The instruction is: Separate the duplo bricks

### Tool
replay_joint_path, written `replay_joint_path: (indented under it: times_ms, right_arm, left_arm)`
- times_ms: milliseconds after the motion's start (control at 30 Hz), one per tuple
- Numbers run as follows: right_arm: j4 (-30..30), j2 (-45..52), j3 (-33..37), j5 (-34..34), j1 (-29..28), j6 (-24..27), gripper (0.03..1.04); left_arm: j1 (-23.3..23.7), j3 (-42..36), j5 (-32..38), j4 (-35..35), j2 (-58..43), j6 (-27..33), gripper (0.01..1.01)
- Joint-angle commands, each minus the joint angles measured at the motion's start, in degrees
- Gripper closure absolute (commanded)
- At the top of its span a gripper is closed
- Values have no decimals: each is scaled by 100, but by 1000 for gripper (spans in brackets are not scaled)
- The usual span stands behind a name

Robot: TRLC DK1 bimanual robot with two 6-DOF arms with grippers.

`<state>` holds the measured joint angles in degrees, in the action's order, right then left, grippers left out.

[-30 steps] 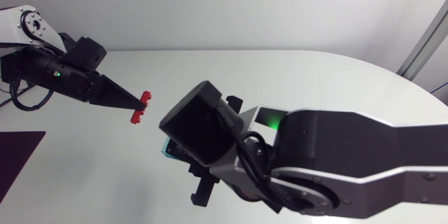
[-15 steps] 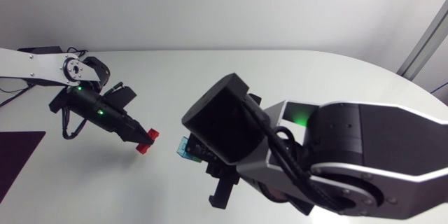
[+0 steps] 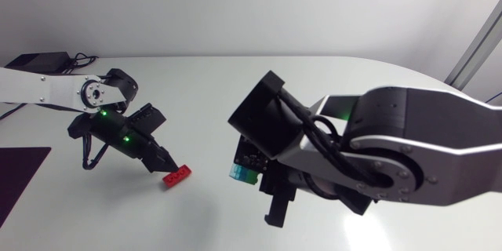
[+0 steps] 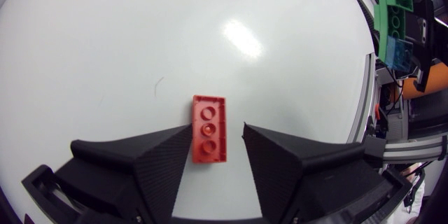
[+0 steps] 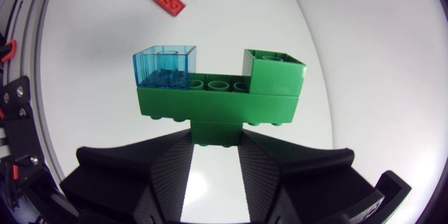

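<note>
Left arm (image 3: 47,90): silver-grey link with black joints, entering from the left edge of the head view, elbow bent, black wrist angled steeply downward and toward the middle. Left gripper (image 4: 218,134): matte black and pointed down, its broad wedge fingers (image 4: 157,157) parted with a clear gap between the tips. Right arm (image 3: 416,153): grey and black links, entering from the right edge and reaching to about the middle, wrist turned downward. Right gripper (image 5: 213,143): mostly hidden under its own wrist from above and apparently held aloft, fingers pressed from both sides on the base of a brick stack (image 5: 220,101).
</note>
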<state>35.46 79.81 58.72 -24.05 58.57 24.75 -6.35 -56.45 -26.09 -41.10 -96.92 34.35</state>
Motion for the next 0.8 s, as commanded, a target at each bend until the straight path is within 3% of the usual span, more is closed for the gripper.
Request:
replay_joint_path:
  times_ms: [0,33,233,533,633,767]
  right_arm:
    - [66,140,-106,-135,-135,522,752]
    - [57,166,-159,-179,-196,645,752]
    - [-101,254,-537,-618,-592,1594,752]
    - [-1288,395,-1381,-1515,-733,3580,752]
    - [-1024,553,-1214,-1567,-689,3554,752]
    - [-277,826,-739,-1392,-566,3053,752]
  left_arm:
    - [-86,169,69,32,174,-156,359]
    - [-112,169,69,32,200,-174,349]
    - [-174,213,69,32,358,-244,70]
    - [-279,248,86,-65,692,-350,57]
    - [-297,248,95,-82,728,-359,57]
    - [-297,239,95,-126,763,-359,57]
